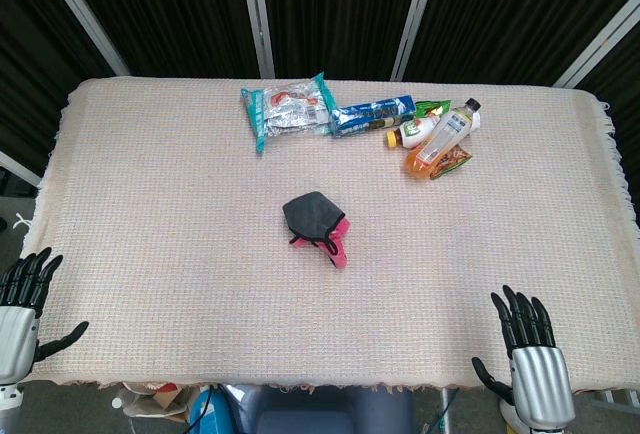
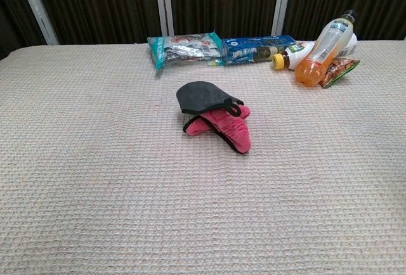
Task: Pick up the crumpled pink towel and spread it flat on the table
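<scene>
The crumpled pink towel [image 1: 319, 224] is seen bunched near the middle of the table [image 1: 150, 204], its dark side folded over the pink, untouched. Down at seven o'clock the left hand [image 1: 22, 304] is held at the near edge, fingers spread, nothing in it. At five o'clock the right hand [image 1: 530, 349] is raised the same way, fingers apart and empty. Up at twelve to one o'clock, snack packets [image 1: 290, 109] and an orange drink bottle [image 1: 440, 139] are laid along the far edge.
</scene>
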You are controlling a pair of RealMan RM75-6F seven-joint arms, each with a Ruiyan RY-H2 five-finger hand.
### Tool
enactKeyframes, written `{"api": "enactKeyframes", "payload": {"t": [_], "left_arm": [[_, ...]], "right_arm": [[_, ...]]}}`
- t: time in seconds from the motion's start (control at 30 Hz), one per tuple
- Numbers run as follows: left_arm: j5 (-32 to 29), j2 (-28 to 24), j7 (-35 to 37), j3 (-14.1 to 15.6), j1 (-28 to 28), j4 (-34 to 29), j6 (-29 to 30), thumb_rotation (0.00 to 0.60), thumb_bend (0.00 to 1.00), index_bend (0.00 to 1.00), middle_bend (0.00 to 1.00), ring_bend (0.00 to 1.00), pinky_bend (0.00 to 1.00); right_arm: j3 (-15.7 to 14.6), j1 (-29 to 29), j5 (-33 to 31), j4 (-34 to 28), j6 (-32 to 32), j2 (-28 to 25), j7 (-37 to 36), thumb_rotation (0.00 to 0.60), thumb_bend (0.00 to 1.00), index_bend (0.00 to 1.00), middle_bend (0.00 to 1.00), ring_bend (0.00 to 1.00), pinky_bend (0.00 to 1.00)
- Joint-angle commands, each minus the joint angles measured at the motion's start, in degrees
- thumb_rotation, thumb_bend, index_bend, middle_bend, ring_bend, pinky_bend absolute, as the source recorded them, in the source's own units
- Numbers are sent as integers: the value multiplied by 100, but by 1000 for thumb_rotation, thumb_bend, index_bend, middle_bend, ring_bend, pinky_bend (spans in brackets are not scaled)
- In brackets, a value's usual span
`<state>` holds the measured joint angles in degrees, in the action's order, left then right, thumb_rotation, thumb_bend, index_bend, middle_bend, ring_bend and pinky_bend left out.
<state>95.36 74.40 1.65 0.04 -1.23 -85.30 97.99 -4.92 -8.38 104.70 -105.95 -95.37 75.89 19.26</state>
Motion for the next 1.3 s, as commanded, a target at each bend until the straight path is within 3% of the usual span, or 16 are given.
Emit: {"api": "enactKeyframes", "payload": {"t": [0.03,0.43,0.7,1.0,1.3], "left_arm": [[-3,1,10,3,-1,-1,-5,600,40,0,0,0,0],[-101,-5,58,-38,4,36,-57,600,40,0,0,0,0],[-287,46,85,-96,42,168,-219,600,40,0,0,0,0],[-503,186,-64,-222,139,269,-417,600,40,0,0,0,0],[-555,314,-338,-264,212,272,-513,600,40,0,0,0,0]], "right_arm": [[5,3,-3,5,9,5,-7,600,219,0,0,0,0],[155,127,-53,123,129,60,-65,600,219,0,0,0,0],[659,566,-285,460,317,5,-792,600,219,26,29,0,3],[1384,1615,-801,666,1479,-81,-1293,600,220,110,57,9,14],[1824,2856,-1393,637,3069,265,-1717,600,219,303,118,26,30]]}}
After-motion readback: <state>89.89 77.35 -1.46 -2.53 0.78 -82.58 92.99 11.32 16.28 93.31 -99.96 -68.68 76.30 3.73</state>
